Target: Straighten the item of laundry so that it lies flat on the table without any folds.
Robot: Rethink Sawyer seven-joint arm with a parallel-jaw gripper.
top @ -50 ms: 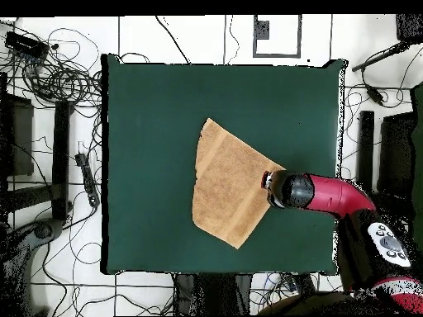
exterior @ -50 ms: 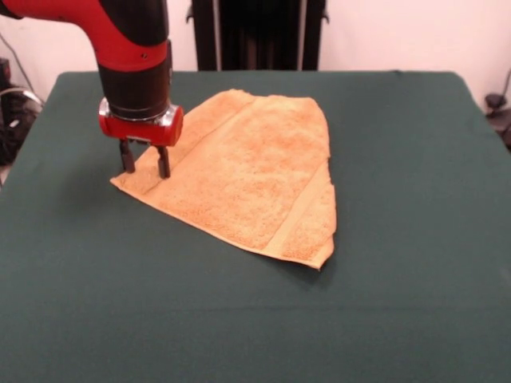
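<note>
- Two dark fingers [exterior @ -50 ms: 164, 162] of the gripper [exterior @ -50 ms: 145, 162] pointed straight down with a gap between them; the jaws stood apart and held nothing.
- Fingertips were at the towel [exterior @ -50 ms: 247, 171], on or just above its corner nearest the arm; contact could not be confirmed from the front view.
- In the overhead view the gripper [top @ -50 ms: 269, 183] sat over the towel's [top @ -50 ms: 227, 183] edge on the arm's side, consistent with the above.
- The towel lay near the middle of the table [exterior @ -50 ms: 415, 263], well clear of every table edge.
- Towel outline was roughly five-sided rather than square, so one part was judged to be folded over; a doubled edge showed at the corner farthest from the gripper, by the band stripe [exterior @ -50 ms: 295, 215].
- Step in hand, as judged: take hold of the corner under the gripper, or pin it.
- To do it well: lower until the tips press the cloth, close on a single layer only, and check the pinch is inside the hem.
- Then pull outward from the towel's centre, low over the table, so the cloth slides open rather than lifts.
- Risk: dragging the whole towel without unfolding, as nothing anchored the far side.
</note>
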